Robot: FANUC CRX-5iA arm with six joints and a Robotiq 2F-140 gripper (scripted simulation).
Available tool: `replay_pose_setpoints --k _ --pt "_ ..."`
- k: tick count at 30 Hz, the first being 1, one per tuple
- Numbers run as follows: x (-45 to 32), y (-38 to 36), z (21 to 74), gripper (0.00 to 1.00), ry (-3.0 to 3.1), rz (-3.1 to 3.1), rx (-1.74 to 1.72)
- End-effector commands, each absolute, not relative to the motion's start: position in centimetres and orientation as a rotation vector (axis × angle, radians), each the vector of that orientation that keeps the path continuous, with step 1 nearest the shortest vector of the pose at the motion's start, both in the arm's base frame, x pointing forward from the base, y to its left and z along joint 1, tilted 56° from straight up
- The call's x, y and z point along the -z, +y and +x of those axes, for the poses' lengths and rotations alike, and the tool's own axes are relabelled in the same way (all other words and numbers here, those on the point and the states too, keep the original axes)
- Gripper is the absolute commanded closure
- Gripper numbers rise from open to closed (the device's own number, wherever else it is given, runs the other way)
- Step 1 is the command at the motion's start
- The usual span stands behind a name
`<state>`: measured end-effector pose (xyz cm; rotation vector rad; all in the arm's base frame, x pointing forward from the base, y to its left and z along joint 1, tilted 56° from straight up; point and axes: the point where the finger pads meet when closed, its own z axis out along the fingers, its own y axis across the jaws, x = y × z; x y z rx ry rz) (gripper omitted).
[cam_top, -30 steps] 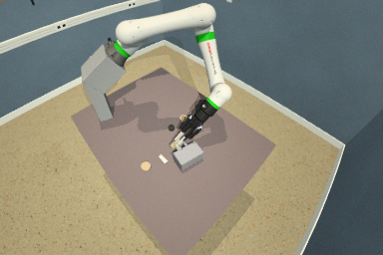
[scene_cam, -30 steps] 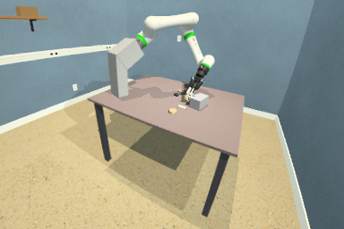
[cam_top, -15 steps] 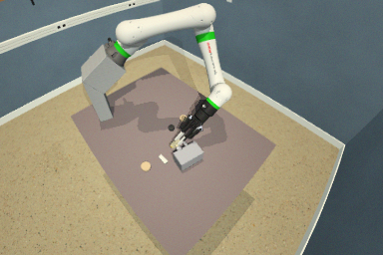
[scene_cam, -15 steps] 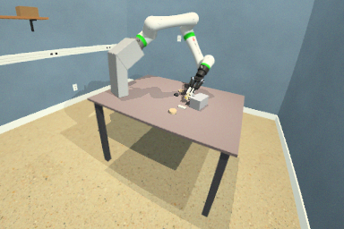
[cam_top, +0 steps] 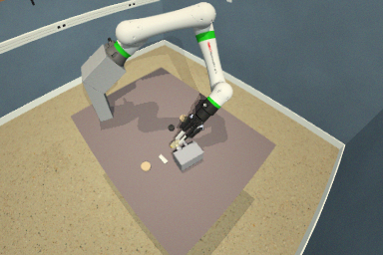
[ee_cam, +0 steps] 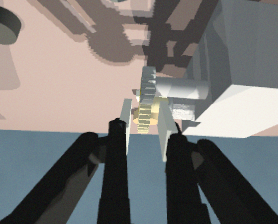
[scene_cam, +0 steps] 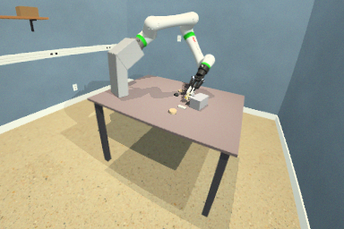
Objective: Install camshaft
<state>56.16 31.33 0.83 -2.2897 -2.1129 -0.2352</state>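
Observation:
The grey engine case (cam_top: 189,155) stands upright on the table, also in the exterior view (scene_cam: 200,101). In the wrist view its front face (ee_cam: 235,75) is at the right. A yellow gear of the camshaft (ee_cam: 146,117) stands off from that face, its shaft end pointing into the case. A grey gear (ee_cam: 149,84) on a grey hub lies just beyond it, teeth touching. I cannot make out the marked teeth. My gripper (ee_cam: 144,112) (cam_top: 179,141) straddles the yellow gear with its pads a little apart, and a gap shows on each side. It is at the case's front.
A tan disc (cam_top: 145,165) and a small white bar (cam_top: 163,158) lie left of the case. A small black object (cam_top: 171,127) lies behind them. The arm's grey pedestal (cam_top: 100,80) stands at the table's far left corner.

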Motion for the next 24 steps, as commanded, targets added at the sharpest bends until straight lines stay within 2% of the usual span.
replay_pose_setpoints --k 1,24 --pt "-1.3 31.2 56.2 0.73 -2.112 -2.291 0.237" --pt "-5.1 30.8 55.8 0.73 -2.112 -2.291 0.237"
